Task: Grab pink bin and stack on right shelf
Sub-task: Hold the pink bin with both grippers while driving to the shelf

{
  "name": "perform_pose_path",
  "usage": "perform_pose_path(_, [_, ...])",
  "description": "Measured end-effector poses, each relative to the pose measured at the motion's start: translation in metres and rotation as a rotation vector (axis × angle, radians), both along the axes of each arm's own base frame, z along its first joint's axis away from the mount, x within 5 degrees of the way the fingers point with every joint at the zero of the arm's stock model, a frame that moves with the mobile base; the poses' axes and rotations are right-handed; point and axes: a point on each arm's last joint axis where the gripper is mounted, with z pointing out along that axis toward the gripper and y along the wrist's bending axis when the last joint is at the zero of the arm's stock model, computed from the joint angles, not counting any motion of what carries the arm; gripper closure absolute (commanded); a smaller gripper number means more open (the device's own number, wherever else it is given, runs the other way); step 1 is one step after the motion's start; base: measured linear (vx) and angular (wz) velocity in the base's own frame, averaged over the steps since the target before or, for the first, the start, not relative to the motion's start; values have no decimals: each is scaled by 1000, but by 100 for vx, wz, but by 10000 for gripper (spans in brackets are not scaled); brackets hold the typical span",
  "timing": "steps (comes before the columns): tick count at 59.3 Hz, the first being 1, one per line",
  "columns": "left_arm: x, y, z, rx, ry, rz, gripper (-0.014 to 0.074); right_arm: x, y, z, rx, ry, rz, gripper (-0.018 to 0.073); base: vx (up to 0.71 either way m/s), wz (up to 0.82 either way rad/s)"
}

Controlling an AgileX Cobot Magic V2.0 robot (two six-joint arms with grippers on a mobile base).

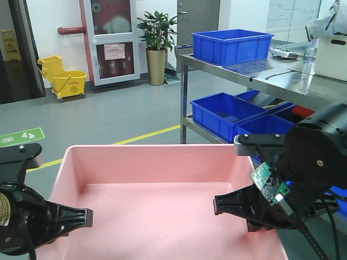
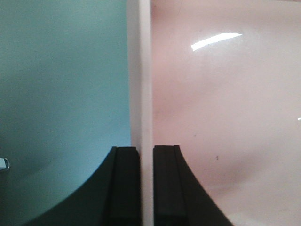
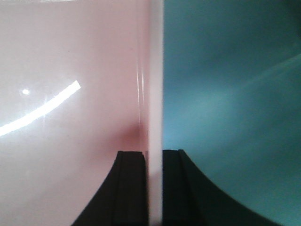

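The bin (image 1: 162, 211) fills the near foreground of the front view, empty, level and open side up. It sits between the two arms and well short of the shelf (image 1: 274, 76) ahead on the right.

The left gripper (image 2: 146, 157) is clamped on the bin's left wall, with one finger (image 2: 123, 188) outside and the other inside. The right gripper (image 3: 154, 160) pinches the right wall the same way. Gripping opposite walls probably keeps the wide tub balanced and stops it from twisting. Both wrist views show only blurred floor beyond the walls. The bin may therefore be carried clear of any support, though its underside cannot be seen.

The shelf's top carries a blue crate (image 1: 232, 46) at its far left end and a few small items farther right. The bare metal between them looks like the likeliest landing spot. More crates (image 1: 225, 114) fill the lower tier, so there is no room there.

The floor (image 1: 108, 114) ahead of the bin is open. The shelf's near edge and corner post look like the parts most likely to catch the bin's far rim if it comes in low.
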Motion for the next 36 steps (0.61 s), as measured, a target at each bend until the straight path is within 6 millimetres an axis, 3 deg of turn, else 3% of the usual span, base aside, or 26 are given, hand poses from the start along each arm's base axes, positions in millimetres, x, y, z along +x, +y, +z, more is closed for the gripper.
perform_pose_path(36, [0, 0, 0, 1, 0, 0, 485, 0, 0, 0, 2, -3, 1, 568, 34, 19])
